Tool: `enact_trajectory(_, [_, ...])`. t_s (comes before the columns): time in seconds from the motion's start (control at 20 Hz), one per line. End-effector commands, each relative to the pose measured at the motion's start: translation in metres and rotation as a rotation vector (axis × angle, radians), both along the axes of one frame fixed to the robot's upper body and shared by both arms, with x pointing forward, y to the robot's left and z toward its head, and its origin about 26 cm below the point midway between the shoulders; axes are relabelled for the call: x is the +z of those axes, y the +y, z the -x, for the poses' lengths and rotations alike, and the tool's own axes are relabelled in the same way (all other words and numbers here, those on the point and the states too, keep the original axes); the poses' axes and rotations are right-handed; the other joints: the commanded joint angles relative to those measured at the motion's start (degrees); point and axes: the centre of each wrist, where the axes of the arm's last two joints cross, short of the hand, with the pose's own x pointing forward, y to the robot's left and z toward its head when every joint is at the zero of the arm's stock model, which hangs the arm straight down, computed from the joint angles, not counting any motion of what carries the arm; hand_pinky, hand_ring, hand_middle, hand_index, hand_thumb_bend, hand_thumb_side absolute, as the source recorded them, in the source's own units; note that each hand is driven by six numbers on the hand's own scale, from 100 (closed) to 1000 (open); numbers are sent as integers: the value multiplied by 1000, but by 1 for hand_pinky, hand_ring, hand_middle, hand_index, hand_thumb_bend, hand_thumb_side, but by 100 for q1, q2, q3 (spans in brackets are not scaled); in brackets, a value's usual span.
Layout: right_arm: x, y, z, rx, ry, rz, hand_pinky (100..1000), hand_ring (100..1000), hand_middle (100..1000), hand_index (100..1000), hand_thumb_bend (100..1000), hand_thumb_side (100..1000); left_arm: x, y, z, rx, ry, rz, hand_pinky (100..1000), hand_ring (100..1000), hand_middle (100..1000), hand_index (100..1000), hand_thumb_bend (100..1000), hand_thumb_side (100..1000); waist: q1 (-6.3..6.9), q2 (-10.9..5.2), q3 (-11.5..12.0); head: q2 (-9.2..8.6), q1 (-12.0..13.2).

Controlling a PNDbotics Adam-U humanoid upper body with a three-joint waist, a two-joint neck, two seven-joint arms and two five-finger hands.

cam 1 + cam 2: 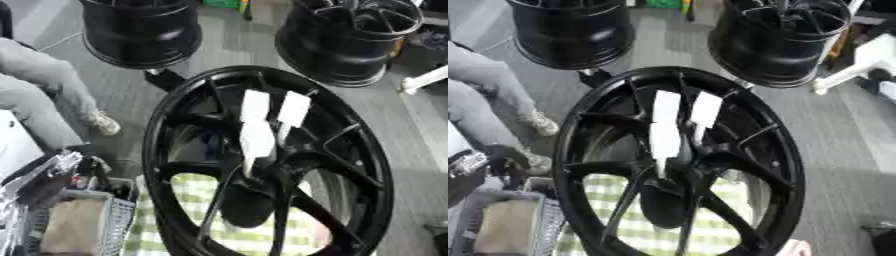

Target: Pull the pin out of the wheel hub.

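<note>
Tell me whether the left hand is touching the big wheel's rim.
Apart. In the left eye view the left hand sits at the lower left edge, with floor showing between it and the wheel rim.

A black wheel hub [267,165] was seen lying flat, white tags [262,120] fixed near its centre, two black rims [144,30] behind.

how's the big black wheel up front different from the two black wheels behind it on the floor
The big black spoked wheel in front lies flat, face up, over a green checked cloth; the two black wheels behind sit on the grey floor. White tags hang only on the front one. All are glossy black.
</note>
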Motion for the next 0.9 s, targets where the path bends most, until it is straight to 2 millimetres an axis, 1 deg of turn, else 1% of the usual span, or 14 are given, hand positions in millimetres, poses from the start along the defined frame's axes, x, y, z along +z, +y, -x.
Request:
enact_trajectory(0.05, [-17,-22,19,-292,-162,11,561,197,400,522,100,100,11,6,1,11,-29,-19,591,462,597,705,100,923,42,-33,-32,-15,29])
enact_trajectory(0.2, [-58,-36,42,-597,-199,-40,549,213,419,541,100,100,11,5,0,9,-32,-16,591,463,597,705,100,924,69,-4,-59,-15,14])
enact_trajectory(0.25, [-71,-37,48,-688,-196,-61,555,262,477,597,100,100,11,5,0,9,-33,-16,591,463,597,705,100,923,76,6,-69,-15,9])
enact_trajectory(0.3, [-83,-38,55,-774,-192,-85,554,271,500,620,100,100,11,5,0,10,-34,-16,591,463,598,705,100,923,81,13,-74,-15,-2])
enact_trajectory(0.35, [-93,-39,60,-847,-191,-109,558,308,589,715,107,113,11,5,-1,10,-35,-15,591,463,598,705,100,924,87,19,-79,-15,-9])
enact_trajectory(0.4, [-103,-40,64,-917,-191,-133,565,348,654,780,159,153,11,5,-1,10,-35,-15,591,463,598,705,100,925,93,24,-83,-15,-13])
enact_trajectory(0.45, [-111,-40,66,-974,-196,-151,572,399,712,838,207,212,11,5,-1,10,-35,-14,591,463,598,705,100,926,99,27,-84,-15,-18])
enact_trajectory(0.5, [-120,-40,68,-1033,-202,-169,580,430,751,872,227,244,10,5,0,11,-34,-13,592,463,598,705,100,926,106,27,-87,-15,-26])
enact_trajectory(0.6, [-131,-39,69,-1093,-216,-187,580,430,751,872,227,244,10,5,0,11,-34,-12,592,463,598,705,100,926,112,28,-83,-15,-37])
enact_trajectory(0.65, [-134,-38,69,-1106,-221,-193,578,453,793,911,274,317,10,5,0,10,-34,-12,592,463,598,705,100,925,115,27,-83,-15,-40])
enact_trajectory(0.7, [-141,-37,68,-1149,-232,-212,561,433,803,926,308,384,9,4,-1,9,-33,-7,592,463,598,705,100,923,138,13,-79,-15,-49])
enact_trajectory(0.75, [-146,-34,67,-1182,-248,-220,552,421,803,928,317,411,9,3,-1,8,-34,-4,592,463,598,705,100,922,152,4,-71,-15,-60])
enact_trajectory(0.9, [-155,-27,60,-1252,-318,-225,544,422,808,932,309,434,8,2,-1,5,-35,5,592,463,598,705,100,918,197,-28,-41,-15,-92])
